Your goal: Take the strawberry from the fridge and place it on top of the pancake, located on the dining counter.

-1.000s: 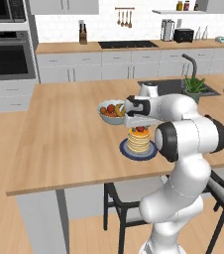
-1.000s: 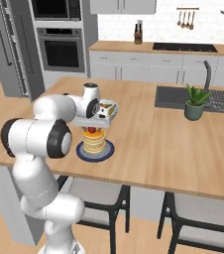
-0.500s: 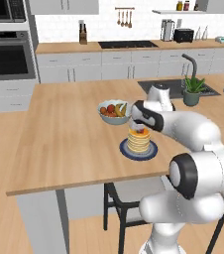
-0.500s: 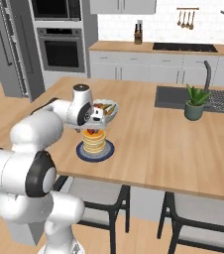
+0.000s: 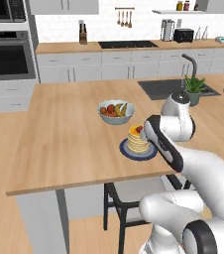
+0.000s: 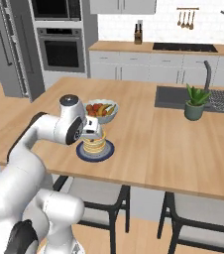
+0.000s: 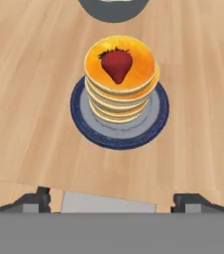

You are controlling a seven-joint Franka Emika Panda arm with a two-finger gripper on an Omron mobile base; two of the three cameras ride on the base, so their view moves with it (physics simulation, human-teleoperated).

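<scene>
Strawberry (image 7: pixel 117 64) lying on top of the pancake (image 7: pixel 120 82) stack, upper centre of the hand view, tip pointing toward the bottom of the frame. Stack seated on a dark blue plate (image 7: pixel 156 124) with a grey centre, plate flat on the light wood counter (image 7: pixel 29 99). Grey fruit bowl (image 7: pixel 114 10) cut off by the top edge, just beyond the plate.

Gripper (image 7: pixel 118 201) spread wide, holding nothing: finger tips (image 7: pixel 34 198) at the lower left and lower right of the hand view, well apart, clear of the stack.

Left base view: pancake (image 5: pixel 138 139) at frame centre, strawberry (image 5: pixel 140 129) visible as a red spot on the stack beside the dark hand. Fruit bowl (image 5: pixel 116 112) up and left of the stack. Sink (image 5: pixel 168 88) and potted plant (image 5: pixel 194 89) at upper right.

Right base view: pancake (image 6: pixel 95 144) left of centre, hand covering the top of the stack. Fridge (image 6: pixel 10 49) at the upper left edge, wall ovens (image 6: pixel 59 44) to its right.
</scene>
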